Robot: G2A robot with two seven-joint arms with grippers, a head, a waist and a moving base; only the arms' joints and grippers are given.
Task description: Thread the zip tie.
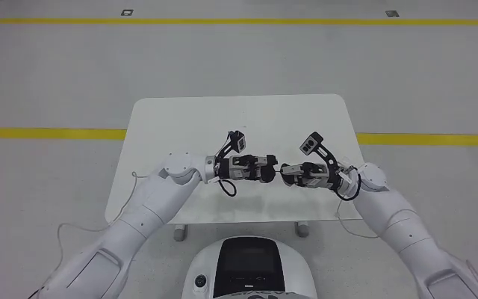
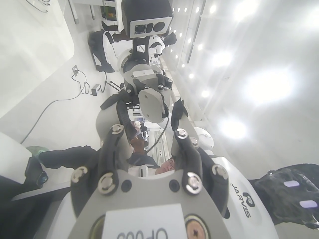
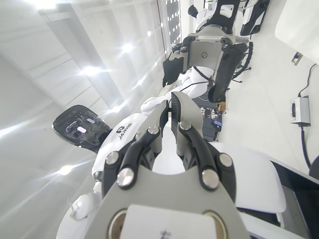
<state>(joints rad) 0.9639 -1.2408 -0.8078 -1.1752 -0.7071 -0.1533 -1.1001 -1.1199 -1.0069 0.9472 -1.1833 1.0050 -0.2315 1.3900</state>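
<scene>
Zip tie is being held as a thin dark strip by the right gripper, fingers pinched almost together, above the near half of the table. The left gripper is being held wide open, empty, just left of the strip.

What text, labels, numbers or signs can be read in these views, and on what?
Left wrist label, behind the left gripper: cut off at the edge, unreadable.
Right wrist label, behind the right gripper: blurred, unreadable.
Floor plates in the top view: too small.
Brand lettering on the white shell: a maker's name, not quoted.
</scene>
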